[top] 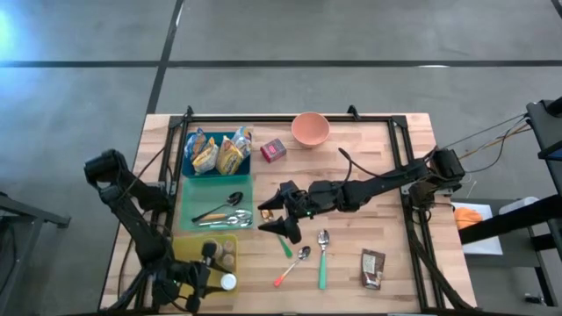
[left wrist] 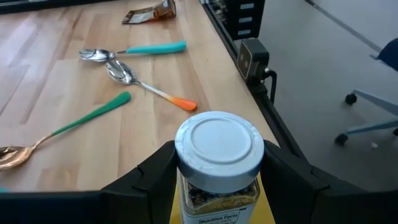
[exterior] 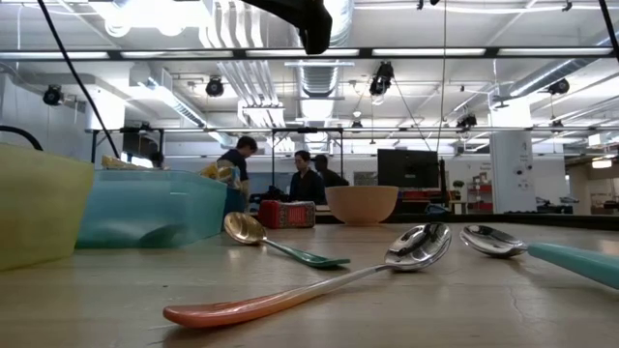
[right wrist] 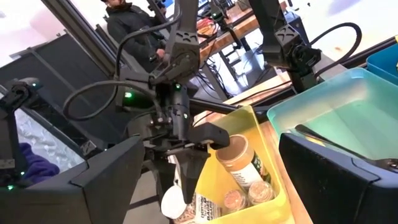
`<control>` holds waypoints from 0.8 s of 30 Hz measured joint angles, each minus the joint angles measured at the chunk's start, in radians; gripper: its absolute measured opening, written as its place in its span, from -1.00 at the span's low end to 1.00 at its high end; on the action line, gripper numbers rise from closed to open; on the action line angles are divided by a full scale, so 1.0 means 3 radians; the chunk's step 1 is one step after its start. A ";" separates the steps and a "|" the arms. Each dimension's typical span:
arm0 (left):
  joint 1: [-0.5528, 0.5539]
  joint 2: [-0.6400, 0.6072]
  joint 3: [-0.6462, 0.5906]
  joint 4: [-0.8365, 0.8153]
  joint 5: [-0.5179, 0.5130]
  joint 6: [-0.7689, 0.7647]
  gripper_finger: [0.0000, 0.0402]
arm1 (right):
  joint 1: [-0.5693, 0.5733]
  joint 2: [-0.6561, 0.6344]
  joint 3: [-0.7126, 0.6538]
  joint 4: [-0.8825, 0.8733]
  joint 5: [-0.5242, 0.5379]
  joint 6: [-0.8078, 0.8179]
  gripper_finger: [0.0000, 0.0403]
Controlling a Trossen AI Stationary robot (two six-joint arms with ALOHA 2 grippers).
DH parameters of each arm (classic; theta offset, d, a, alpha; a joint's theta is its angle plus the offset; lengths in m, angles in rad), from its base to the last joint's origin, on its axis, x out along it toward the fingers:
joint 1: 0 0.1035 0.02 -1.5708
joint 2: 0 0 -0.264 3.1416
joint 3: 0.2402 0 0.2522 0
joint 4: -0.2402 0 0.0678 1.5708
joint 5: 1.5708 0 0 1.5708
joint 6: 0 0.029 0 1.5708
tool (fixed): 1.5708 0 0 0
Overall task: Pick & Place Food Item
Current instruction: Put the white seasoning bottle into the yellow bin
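A spice jar with a white lid (left wrist: 217, 148) stands between the fingers of my left gripper (top: 219, 279), over the near right corner of the yellow bin (top: 189, 246). The right wrist view shows the same jar (right wrist: 174, 202) beside the bin's other jars (right wrist: 239, 163). My right gripper (top: 274, 219) hangs open above the table's middle, next to the teal bin (top: 189, 189), with nothing between its fingers. A brown snack packet (top: 372, 268) lies flat near the table's front right. My left gripper pinches the jar between its two fingers, on opposite sides of the glass just under the white lid (left wrist: 186, 186). The fingers come slanting down from the table's left side. The lid faces up; the jar's lower end is outside the picture.
A blue bin (top: 186, 158) with snack bags stands at the far left and the teal bin holds cutlery. A red box (top: 273, 151) and a pink bowl (top: 310, 129) stand at the back. Three spoons (top: 303, 254) lie on the wood near the front.
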 joint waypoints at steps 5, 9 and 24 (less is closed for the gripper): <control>-0.0015 0.0128 0.0000 0.0072 -0.0102 -0.0003 -0.02 | -0.0001 0.0000 0.0000 0.0000 0.0002 0.0000 0.84; -0.0016 0.0210 0.0000 0.0099 -0.0153 -0.0035 -0.02 | 0.0000 0.0000 0.0000 0.0000 0.0001 0.0010 0.84; -0.0030 0.0226 0.0016 0.0053 -0.0154 -0.0278 -0.02 | 0.0033 0.0000 0.0000 0.0000 0.0006 0.0029 0.84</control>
